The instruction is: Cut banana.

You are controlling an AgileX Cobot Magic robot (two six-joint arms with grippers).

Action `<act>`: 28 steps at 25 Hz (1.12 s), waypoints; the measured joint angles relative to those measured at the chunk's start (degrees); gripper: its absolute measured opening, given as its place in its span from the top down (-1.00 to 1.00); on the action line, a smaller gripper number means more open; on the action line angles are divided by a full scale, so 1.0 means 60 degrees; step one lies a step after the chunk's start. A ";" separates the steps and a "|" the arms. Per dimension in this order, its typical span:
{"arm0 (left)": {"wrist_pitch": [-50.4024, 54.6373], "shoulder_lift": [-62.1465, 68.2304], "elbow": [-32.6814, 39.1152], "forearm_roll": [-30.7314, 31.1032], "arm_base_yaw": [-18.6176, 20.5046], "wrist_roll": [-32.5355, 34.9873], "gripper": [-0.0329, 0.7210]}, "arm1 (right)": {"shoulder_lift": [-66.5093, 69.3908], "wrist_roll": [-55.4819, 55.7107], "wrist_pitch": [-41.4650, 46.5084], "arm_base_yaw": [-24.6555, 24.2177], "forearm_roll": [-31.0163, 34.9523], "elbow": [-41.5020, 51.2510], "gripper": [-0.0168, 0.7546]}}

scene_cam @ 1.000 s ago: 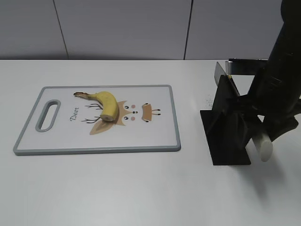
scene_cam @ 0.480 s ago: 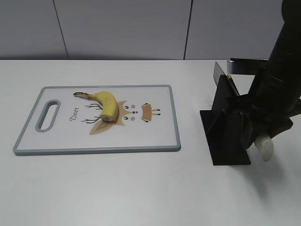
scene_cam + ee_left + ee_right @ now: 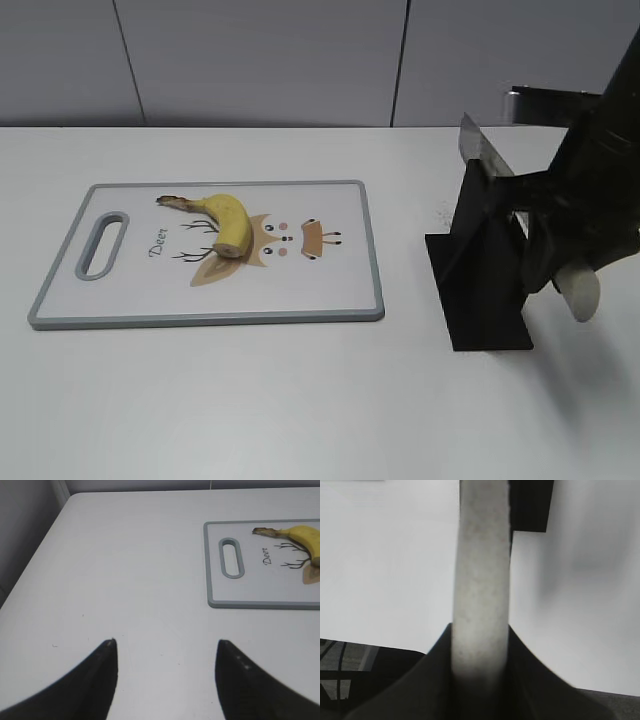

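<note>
banana (image 3: 222, 220) lies on the cutting board (image 3: 330, 290), toward its upper left part, dark stem pointing at the handle slot (image 3: 101, 243), flat cut end facing the near edge over the deer print. nothing touches it. board sits left of centre on the white bench (image 3: 300, 400), its long edges roughly parallel to the bench front; bare bench all round it, a wide strip in front and a gap on the right before the black knife stand (image 3: 485, 265).

right hand (image 3: 480, 655) is closed on the pale knife handle (image 3: 481, 570), fingers pressed to both sides of it in the right wrist view. in the exterior view the handle end (image 3: 579, 292) shows low beside the stand and the blade tip (image 3: 472, 140) sticks up above the stand's top edge. right arm crowds the right edge of that view.

left hand (image 3: 165, 650) hangs over bare bench near the front left corner, fingers (image 3: 107, 652) spread apart, holding nothing, well apart from the board's handle end.
</note>
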 joint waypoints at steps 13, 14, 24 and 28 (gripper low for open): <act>0.0000 0.0000 0.0000 0.0000 0.0000 0.0000 -0.66 | -0.1428 -0.0022 -0.0035 0.0000 -0.0009 0.0000 0.51; 0.0000 0.0000 0.0000 0.0000 0.0000 0.0000 -0.66 | -0.1557 -0.0022 -0.0035 0.0000 -0.0029 0.0000 0.51; 0.0000 0.0000 0.0000 0.0000 0.0000 0.0000 -0.66 | -0.2904 -0.0348 0.0324 0.0000 -0.0728 0.0000 0.51; 0.0000 0.0155 0.0000 0.0000 0.0000 0.0000 -0.66 | -0.3056 -0.0542 0.0462 0.0000 -0.0759 0.0000 0.51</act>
